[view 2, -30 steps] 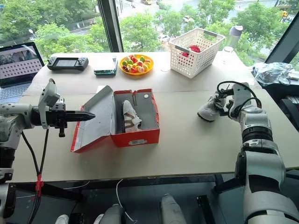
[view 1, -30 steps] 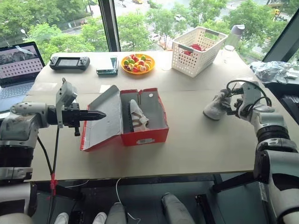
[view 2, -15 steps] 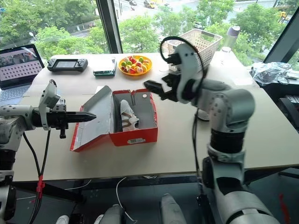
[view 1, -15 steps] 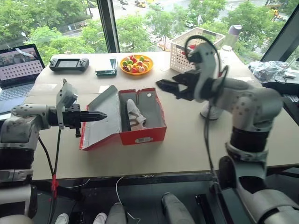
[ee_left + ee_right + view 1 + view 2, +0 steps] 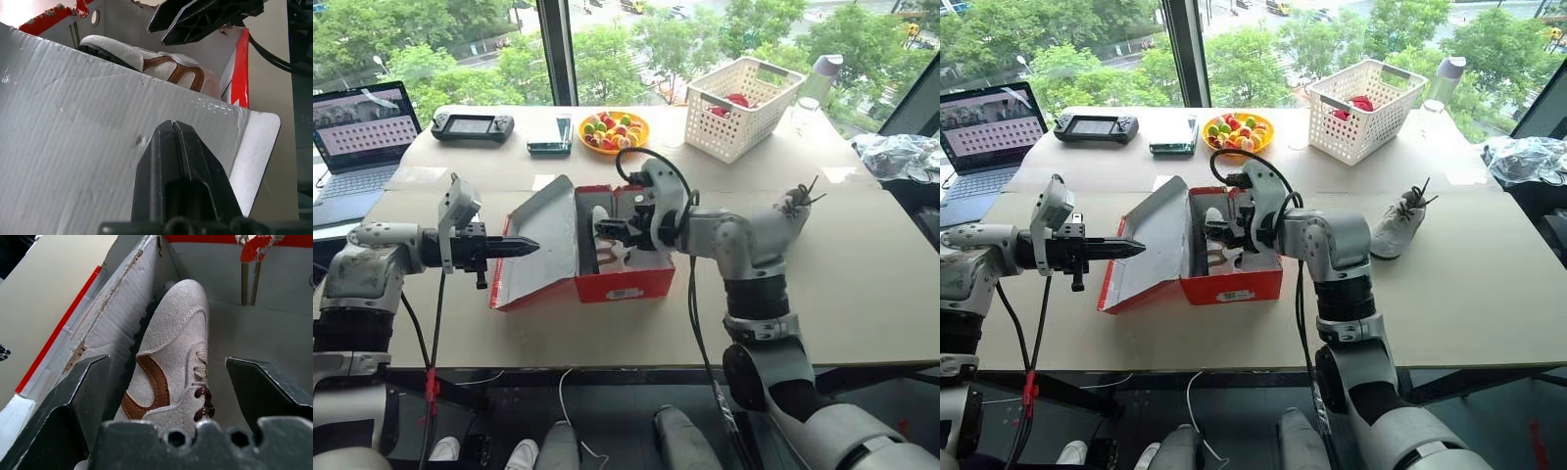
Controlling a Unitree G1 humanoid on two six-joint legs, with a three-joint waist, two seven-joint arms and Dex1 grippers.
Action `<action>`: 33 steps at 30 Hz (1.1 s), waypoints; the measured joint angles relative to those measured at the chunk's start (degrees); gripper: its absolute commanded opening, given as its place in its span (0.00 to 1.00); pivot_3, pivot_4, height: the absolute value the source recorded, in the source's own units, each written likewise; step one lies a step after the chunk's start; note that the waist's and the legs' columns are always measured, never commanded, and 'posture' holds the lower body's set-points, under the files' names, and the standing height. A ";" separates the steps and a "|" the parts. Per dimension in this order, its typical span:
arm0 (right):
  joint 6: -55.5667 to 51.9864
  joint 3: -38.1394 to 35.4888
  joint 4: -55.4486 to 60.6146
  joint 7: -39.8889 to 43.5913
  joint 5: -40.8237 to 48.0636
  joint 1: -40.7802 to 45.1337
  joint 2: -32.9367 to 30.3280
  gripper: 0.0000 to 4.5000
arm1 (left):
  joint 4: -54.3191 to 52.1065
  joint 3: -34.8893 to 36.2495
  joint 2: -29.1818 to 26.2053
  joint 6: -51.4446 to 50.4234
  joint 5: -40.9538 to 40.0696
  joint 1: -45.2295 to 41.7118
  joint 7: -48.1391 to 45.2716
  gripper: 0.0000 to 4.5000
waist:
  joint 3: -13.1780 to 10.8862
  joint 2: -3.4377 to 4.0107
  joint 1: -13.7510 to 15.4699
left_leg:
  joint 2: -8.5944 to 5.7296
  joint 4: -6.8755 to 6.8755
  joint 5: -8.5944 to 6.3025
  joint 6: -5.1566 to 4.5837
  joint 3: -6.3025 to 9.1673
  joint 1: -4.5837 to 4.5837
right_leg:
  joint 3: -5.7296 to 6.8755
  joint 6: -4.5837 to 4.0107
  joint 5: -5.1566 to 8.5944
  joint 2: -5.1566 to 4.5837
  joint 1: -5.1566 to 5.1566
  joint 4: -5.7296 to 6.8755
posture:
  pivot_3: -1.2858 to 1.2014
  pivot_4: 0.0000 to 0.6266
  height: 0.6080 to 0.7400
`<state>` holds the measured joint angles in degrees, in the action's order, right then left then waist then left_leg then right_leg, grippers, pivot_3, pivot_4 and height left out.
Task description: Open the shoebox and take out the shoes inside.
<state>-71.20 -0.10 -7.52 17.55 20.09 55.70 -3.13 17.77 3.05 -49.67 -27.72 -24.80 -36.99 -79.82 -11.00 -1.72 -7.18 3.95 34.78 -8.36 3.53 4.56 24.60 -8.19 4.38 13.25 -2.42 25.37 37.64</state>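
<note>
From the head views we saw the red cardboard shoebox (image 5: 625,284) open mid-table, one pale suede sneaker (image 5: 1400,223) lying well right. Left wrist: our left gripper (image 5: 173,128) pinched shut over the grey lid. Right wrist: our right gripper (image 5: 168,377) gaped wide around the boxed sneaker (image 5: 171,362).

You can see the red shoebox (image 5: 625,284) sitting open near the middle of the desk, closer to the front edge. Its lid (image 5: 540,240) is flipped back toward the left edge and leans out, showing you its grey inside. One shoe (image 5: 171,367) lies on its side in the box, against the wall by the lid; it is pale and soft-looking, with brown stripes and dark laces. You will find the other shoe (image 5: 1400,223) out on the desk, toward the right edge.
</note>
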 measured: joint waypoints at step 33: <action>11.06 0.69 -19.48 10.83 1.42 3.08 -0.64 0.23 | -0.10 0.01 0.48 0.05 0.11 0.03 0.58 0.00 | 0.05 -0.08 -0.02 | -0.01 0.07 0.17 -0.08 0.01 -0.20 | 0.01 -0.02 -0.14 0.01 -0.16 0.25 | 0.52 0.24 0.88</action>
<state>-60.14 0.59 -27.00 28.38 21.51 58.77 -3.76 17.67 3.06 -49.19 -27.67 -24.69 -36.96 -79.24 -10.94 -1.80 -7.20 3.95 34.85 -8.18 3.45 4.57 24.39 -8.18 4.36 13.11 -2.41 25.21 37.89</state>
